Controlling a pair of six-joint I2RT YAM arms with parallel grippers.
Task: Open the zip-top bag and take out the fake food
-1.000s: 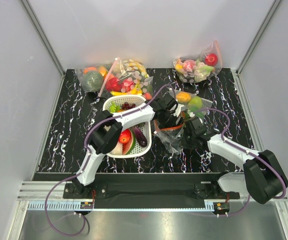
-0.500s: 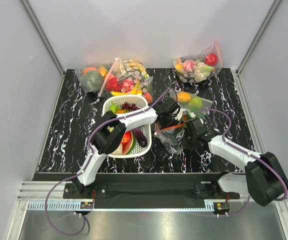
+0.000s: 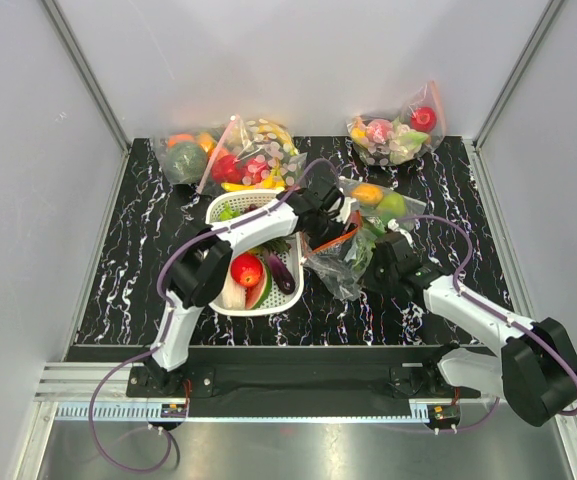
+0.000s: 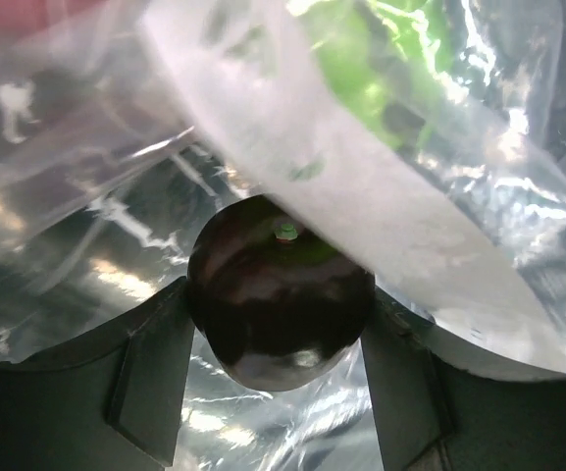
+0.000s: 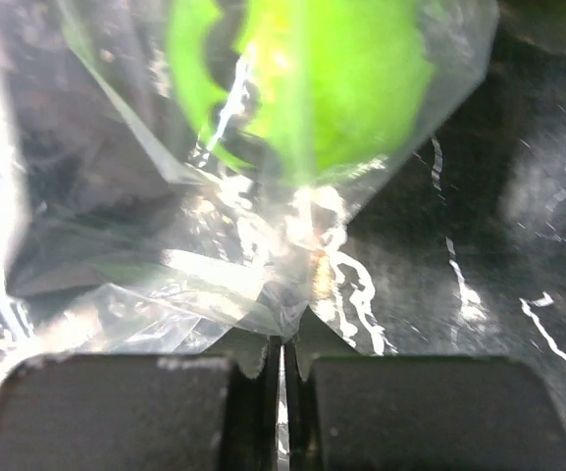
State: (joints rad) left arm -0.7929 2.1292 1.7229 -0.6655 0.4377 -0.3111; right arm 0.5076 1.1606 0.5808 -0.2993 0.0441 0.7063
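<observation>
A dark round fruit (image 4: pixel 281 324) is gripped by the left gripper (image 4: pixel 279 299). The zip-top bag (image 3: pixel 336 272), just right of the basket (image 3: pixel 286 302), is pinched by the closed right gripper (image 5: pixel 283 343), a green fruit (image 5: pixel 346 83) inside.

At frame centre, the clear crinkly plastic zip-top bag (image 3: pixel 340 268) is just right of the white slotted plastic basket (image 3: pixel 212 208); the clear bag of an orange and a green apple (image 3: pixel 380 203) is behind it, the white-dotted bag (image 3: pixel 260 152) behind the basket.
</observation>
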